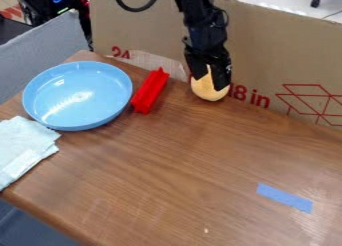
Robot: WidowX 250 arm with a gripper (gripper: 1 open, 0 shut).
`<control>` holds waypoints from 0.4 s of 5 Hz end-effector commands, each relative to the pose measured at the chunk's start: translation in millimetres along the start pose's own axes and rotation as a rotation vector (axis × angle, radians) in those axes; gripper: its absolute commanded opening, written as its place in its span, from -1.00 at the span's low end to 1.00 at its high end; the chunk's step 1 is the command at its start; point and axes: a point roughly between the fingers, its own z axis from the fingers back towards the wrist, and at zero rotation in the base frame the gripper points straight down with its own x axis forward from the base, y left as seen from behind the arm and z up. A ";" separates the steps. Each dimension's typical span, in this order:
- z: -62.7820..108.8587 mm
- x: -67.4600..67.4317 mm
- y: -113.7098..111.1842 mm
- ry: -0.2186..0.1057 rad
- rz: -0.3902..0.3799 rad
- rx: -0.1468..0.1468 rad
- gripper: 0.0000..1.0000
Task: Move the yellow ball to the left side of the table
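Gripper settling over the yellow ball, still to be carried left
The wood-grain table (174, 175) is spreading across the view, with the cardboard wall (274, 55) standing behind it; the blue bowl (79, 95) is sitting toward the left and the red block (150, 91) is lying just beside it. The black gripper (210, 74) is reaching down over the yellow ball (210, 88), which is resting at the back by the cardboard; its jaws are standing wide, seemingly around the ball, not yet gripping. The step in hand is likely the grasp: the next move is calling for closing evenly on the smooth sides, then lifting clear of block and bowl.
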 end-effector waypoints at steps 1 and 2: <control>19.3 21.8 9.1 -0.074 -0.024 0.025 -1.00; 14.1 19.1 8.5 -0.066 -0.018 0.007 -1.00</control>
